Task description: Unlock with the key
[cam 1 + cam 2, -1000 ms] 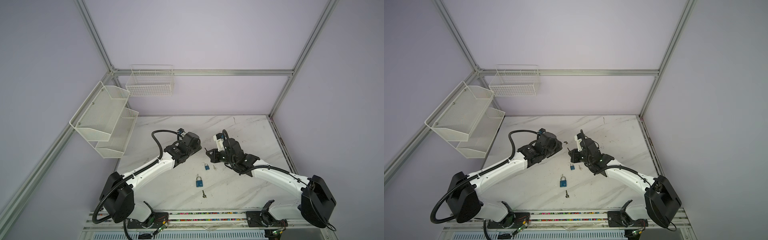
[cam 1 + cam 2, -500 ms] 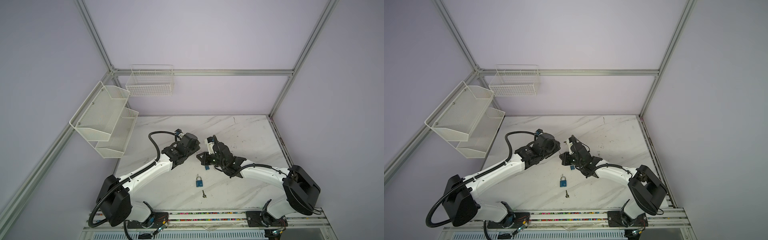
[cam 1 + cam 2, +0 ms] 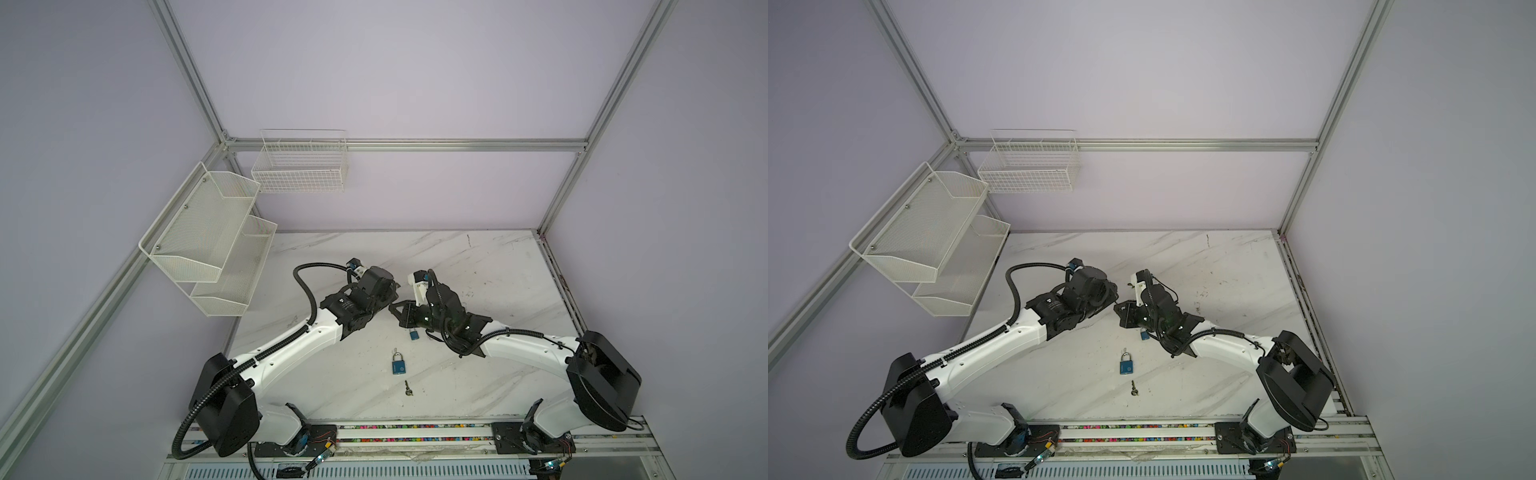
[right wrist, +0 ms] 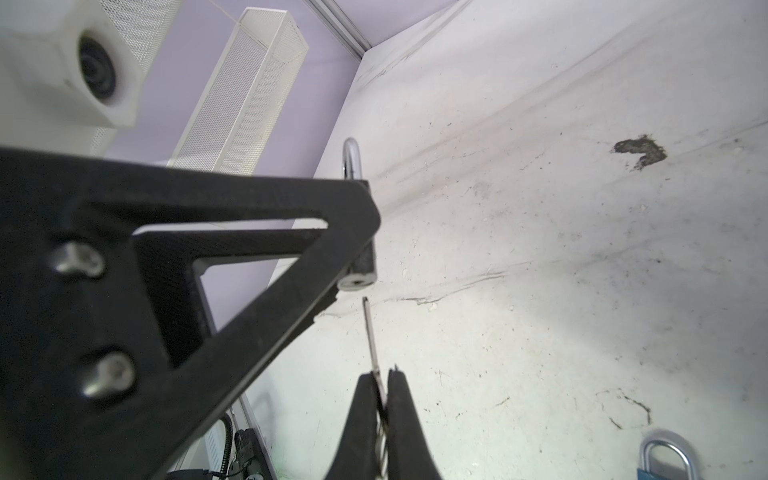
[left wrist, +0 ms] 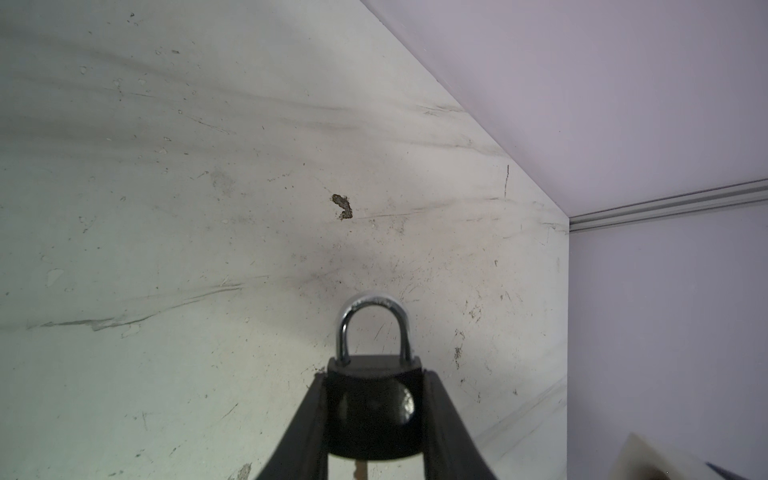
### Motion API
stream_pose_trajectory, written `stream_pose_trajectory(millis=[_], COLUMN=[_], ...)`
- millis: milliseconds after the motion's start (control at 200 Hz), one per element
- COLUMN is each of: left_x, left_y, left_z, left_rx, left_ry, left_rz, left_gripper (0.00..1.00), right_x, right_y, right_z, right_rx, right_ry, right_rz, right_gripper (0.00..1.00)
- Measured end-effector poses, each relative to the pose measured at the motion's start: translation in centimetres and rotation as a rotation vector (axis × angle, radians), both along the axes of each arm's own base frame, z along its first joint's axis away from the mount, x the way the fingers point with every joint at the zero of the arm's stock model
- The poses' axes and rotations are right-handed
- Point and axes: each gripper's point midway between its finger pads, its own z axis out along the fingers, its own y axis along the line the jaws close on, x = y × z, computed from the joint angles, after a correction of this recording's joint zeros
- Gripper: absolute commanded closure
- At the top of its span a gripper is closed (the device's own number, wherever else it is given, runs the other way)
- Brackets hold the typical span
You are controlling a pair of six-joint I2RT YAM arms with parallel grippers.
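Padlock, black body, steel shackle: small, dense, rigid, smooth. Top views: held above mid-table, too small to make out; blue lock, smaller blue lock and spare key lie nearer the base. Left wrist: left claw clamps the body by its sides, a sound hold. Right wrist: right claw pinches key, a thin stiff blade with its tip just short of keyhole; likely to pivot if pushed off-axis.

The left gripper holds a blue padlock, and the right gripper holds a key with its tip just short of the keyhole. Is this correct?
Not quite. The padlock in the left gripper is black, not blue, as the left wrist view shows. The right gripper does hold the key with its tip just short of the keyhole.
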Motion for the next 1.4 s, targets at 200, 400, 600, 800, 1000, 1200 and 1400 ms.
stream_pose_trajectory(millis=[200,400,600,800,1000,1200,1400], left_x=[-0.1,-0.2,-0.2,-0.2,-0.2,-0.3,-0.3], left_y=[0.1,0.2,0.2,0.3,0.3,0.4,0.4], left_z=[0.0,-0.2,-0.2,-0.2,-0.3,-0.3,-0.4], left_rx=[0.005,0.012,0.012,0.018,0.021,0.023,0.024], left_ry=[0.0,0.007,0.01,0.009,0.011,0.014,0.016], left_rz=[0.001,0.001,-0.001,0.0,0.001,0.002,0.001], left_gripper=[0.97,0.97,0.97,0.97,0.97,0.97,0.97], right_x=[-0.1,0.2,0.3,0.3,-0.1,0.0,0.4], right_y=[0.1,-0.3,-0.4,-0.6,-0.5,-0.5,0.0], right_z=[0.0,1.1,1.4,1.2,0.6,0.7,0.2], right_rx=[0.005,0.022,0.027,0.02,0.011,0.008,-0.003], right_ry=[0.008,-0.009,-0.015,-0.015,-0.006,-0.012,-0.008], right_rz=[-0.01,-0.041,-0.057,-0.066,-0.058,-0.059,-0.059], right_gripper=[1.0,1.0,1.0,1.0,1.0,1.0,1.0])
